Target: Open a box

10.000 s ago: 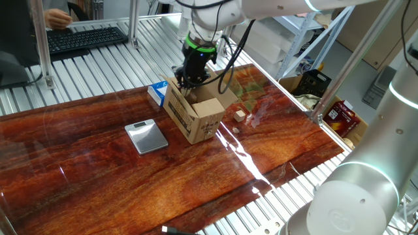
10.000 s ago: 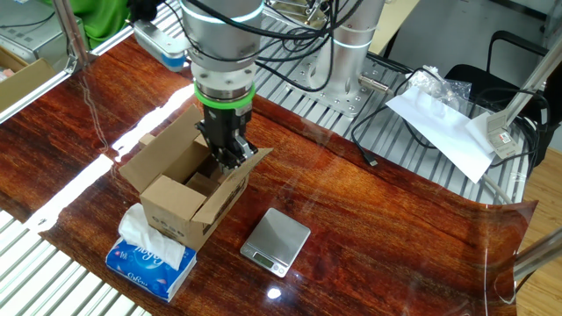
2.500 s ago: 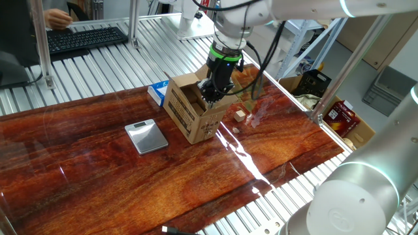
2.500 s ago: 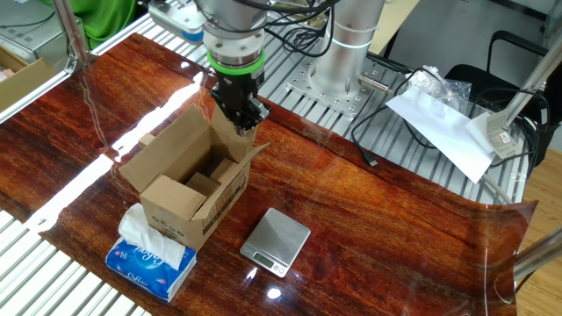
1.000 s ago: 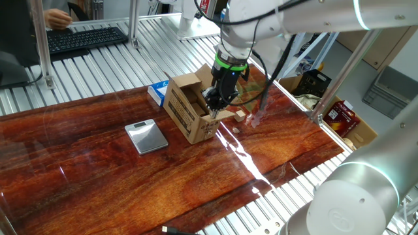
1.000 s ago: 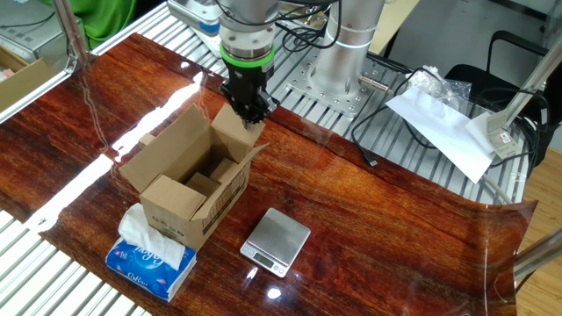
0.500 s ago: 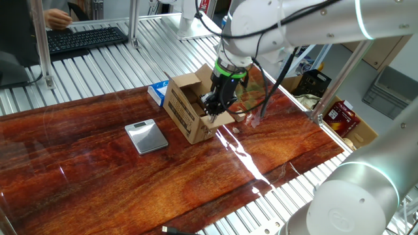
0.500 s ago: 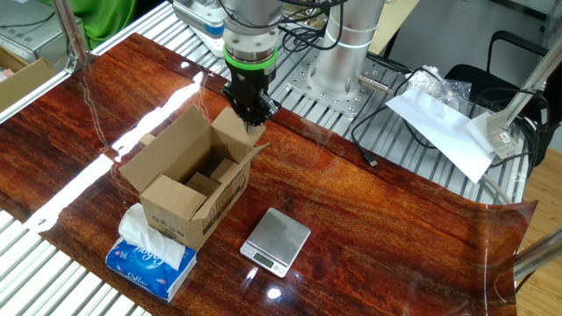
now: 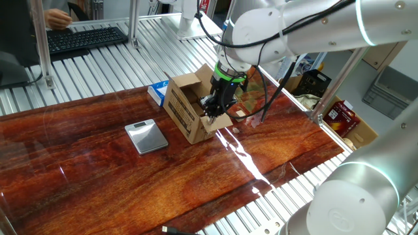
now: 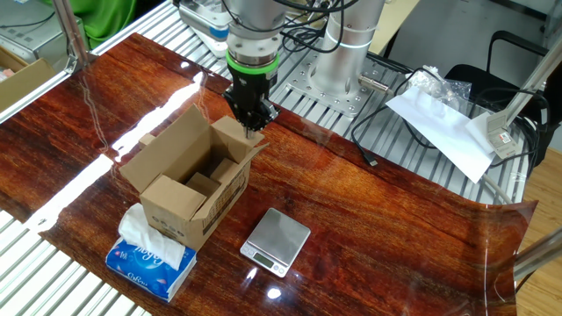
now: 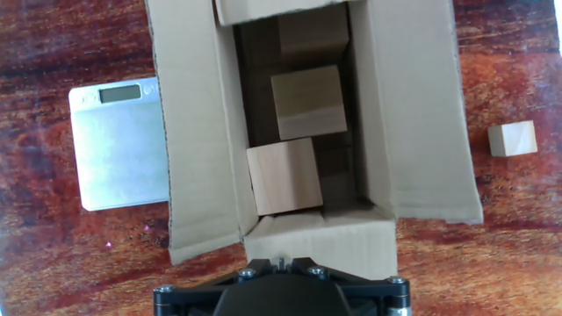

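change: we see the gripper (image 10: 251, 122) has moved from over the box's middle to its end flap over the last several seconds; box unmoved.
jaws: closed, holding nothing.
scale (image 11: 118, 145): left of the box.
box (image 11: 303, 123): mid-table, flaps spread, wooden blocks (image 11: 283, 175) inside.
cube (image 11: 512, 139): right, apart.
tissue packet (image 10: 149, 259): touching the box.

Scale (image 10: 276, 240): lying flat on the table (image 10: 369, 228).
Tissue packet (image 10: 151, 256): sitting nearby, seemingly opened.
Wooden cube (image 11: 513, 139): resting alone.

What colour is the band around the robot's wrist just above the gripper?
Bright green band, above the gripper; clearest in the other fixed view.
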`<state>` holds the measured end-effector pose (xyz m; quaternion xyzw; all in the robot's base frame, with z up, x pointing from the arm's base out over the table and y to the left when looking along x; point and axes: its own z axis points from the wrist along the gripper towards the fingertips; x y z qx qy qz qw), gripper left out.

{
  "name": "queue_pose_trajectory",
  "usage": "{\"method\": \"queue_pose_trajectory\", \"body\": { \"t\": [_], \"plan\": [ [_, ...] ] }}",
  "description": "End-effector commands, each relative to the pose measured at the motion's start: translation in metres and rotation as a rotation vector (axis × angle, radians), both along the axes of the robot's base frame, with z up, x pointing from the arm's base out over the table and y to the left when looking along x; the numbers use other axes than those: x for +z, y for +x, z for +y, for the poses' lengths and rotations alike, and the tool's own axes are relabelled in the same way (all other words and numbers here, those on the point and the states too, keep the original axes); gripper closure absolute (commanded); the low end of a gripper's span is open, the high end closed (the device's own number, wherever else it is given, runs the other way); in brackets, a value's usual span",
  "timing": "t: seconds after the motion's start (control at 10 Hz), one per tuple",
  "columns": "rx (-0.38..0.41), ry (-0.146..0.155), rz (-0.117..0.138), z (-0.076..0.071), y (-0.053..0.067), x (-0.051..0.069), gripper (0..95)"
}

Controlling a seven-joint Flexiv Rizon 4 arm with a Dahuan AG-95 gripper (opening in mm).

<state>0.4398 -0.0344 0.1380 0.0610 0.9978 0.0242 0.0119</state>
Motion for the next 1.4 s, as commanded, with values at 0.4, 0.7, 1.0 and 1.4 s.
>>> {"method": "queue_pose_trajectory", "body": {
  "t": [0.4,0.7,1.0,1.4],
  "plan": [
    [0.003,0.017,0.031,-0.004,-0.003,0.02,95.0],
    [0.014,0.016,0.04,-0.009,0.007,0.029,95.0],
    [0.032,0.015,0.054,-0.016,0.023,0.037,95.0],
    [0.048,0.012,0.047,-0.016,0.043,0.031,95.0]
  ]
}}
